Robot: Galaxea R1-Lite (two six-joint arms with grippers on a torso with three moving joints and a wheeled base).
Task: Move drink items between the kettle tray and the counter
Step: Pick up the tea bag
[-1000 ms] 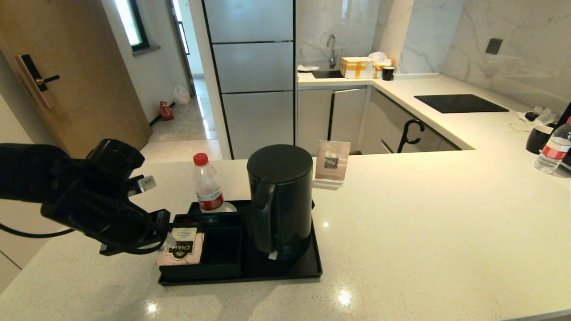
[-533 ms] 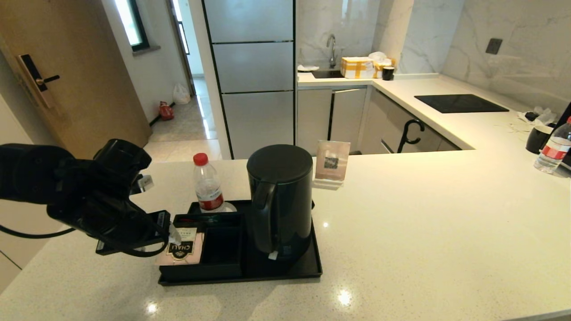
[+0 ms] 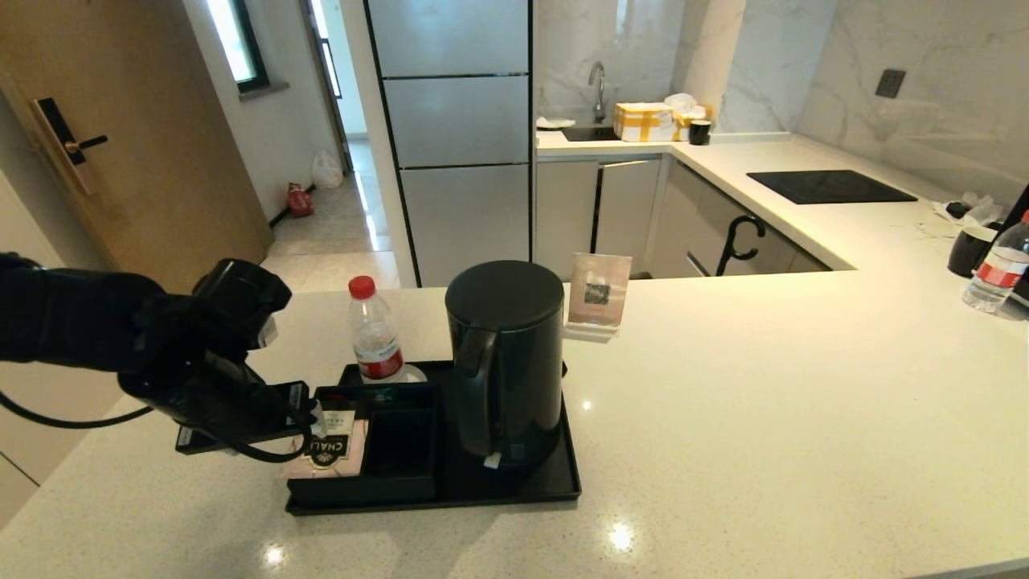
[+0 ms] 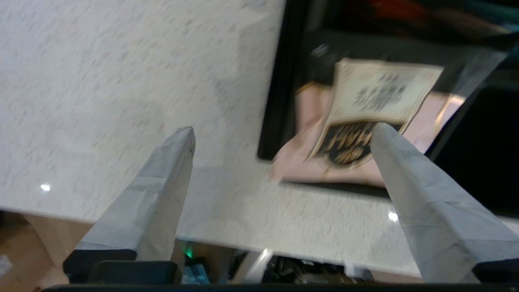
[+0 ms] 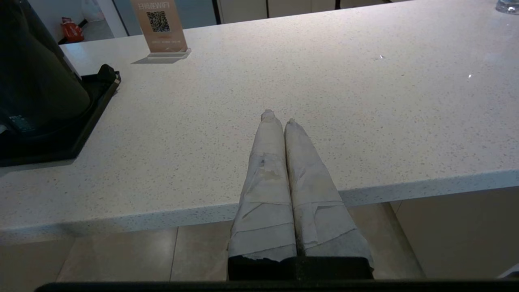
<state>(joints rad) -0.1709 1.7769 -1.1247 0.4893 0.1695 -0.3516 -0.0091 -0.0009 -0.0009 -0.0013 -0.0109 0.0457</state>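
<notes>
Below the left gripper's [image 4: 282, 132] spread jaws lies the flat pale-pink tea sachet [image 4: 365, 138], overhanging the black rectangular tray [image 3: 514, 486]; right gripper's [image 5: 279, 117] jaws pressed together above the white speckled surface [image 5: 324, 101].

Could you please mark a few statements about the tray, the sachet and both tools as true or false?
1. The left tool is open. True.
2. The kettle lies on its side on the counter. False: it stands upright on the tray.
3. The right tool holds the tea sachet. False: it is shut on nothing, and the sachet lies in the tray.
4. A water bottle stands behind the tray's compartments. True.
</notes>
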